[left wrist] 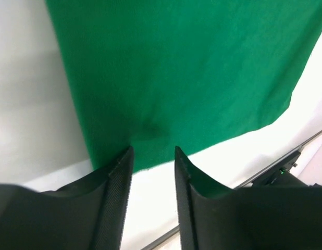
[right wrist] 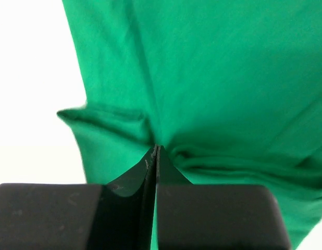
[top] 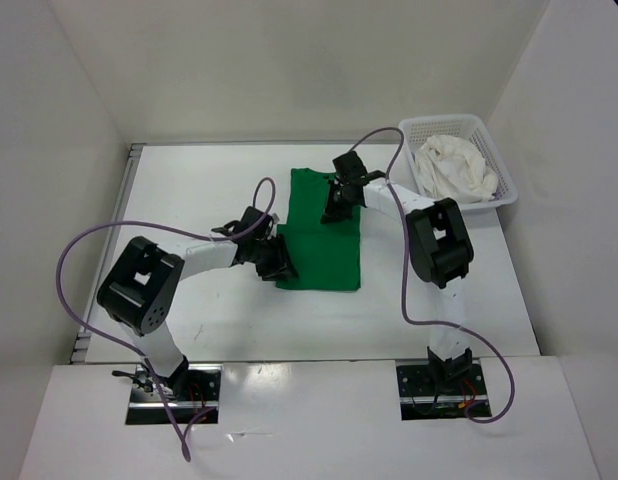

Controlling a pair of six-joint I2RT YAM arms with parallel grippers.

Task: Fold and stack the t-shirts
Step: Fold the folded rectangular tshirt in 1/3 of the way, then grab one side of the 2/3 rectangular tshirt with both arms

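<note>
While at edge of green t-shirt [left wrist: 192,73], left tool [left wrist: 153,152] agape.

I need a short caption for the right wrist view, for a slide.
Right hand shut on a pinched fold of the green t-shirt.

Green t-shirt [top: 324,255] folded flat, centre; white t-shirt [top: 454,168] crumpled in basket [top: 444,120].
</note>
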